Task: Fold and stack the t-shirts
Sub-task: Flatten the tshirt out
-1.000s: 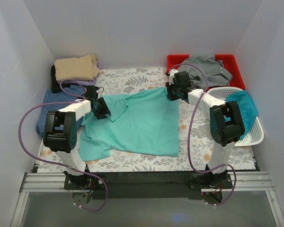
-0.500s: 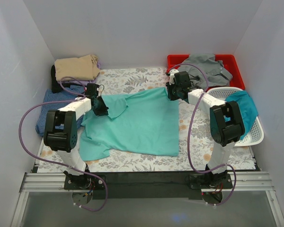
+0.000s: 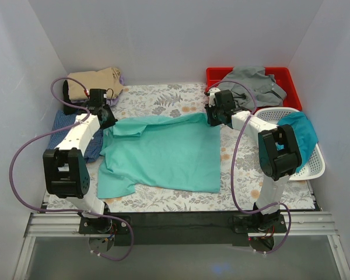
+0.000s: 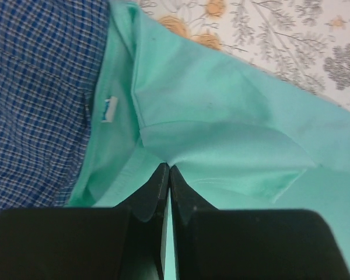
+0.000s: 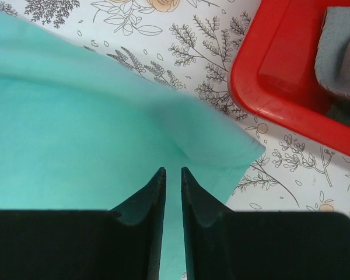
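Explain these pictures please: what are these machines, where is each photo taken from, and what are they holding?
These are two robot arms bolted to the near edge of a flowered table. The wide picture comes from a fixed camera above and behind them; the close-ups come from a camera on each wrist. A mint green t-shirt lies spread there. The left gripper is shut on its far left edge, near the collar tag; the right gripper hovers empty near its far right corner. Around it: a tan t-shirt, a blue checked garment, a grey t-shirt in a red bin, a teal t-shirt in a white basket.
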`<control>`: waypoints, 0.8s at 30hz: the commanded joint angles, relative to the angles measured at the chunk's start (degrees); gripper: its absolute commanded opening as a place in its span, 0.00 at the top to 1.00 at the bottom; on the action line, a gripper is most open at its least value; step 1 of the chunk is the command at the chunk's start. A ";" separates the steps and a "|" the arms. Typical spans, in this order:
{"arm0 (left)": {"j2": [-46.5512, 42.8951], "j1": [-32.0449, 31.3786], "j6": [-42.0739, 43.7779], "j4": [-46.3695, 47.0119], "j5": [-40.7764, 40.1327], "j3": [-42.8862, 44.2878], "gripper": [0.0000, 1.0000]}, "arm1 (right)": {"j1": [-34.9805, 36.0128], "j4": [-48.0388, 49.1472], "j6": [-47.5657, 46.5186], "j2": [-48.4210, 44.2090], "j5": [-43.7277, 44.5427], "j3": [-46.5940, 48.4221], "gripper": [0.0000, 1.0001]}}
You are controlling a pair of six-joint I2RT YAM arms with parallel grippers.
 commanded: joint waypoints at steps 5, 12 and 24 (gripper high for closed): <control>1.99 1.56 2.39 -0.59 -2.56 0.43 1.00 | -0.01 -0.03 -0.96 -0.24 0.91 2.11 0.77; 3.66 1.65 2.13 -0.93 -4.22 1.49 1.00 | -0.01 -2.14 -0.17 1.70 0.91 4.67 0.77; 4.37 2.00 1.69 -0.23 -0.89 2.72 1.00 | -5.36 -5.40 11.76 -3.13 1.91 -2.00 0.73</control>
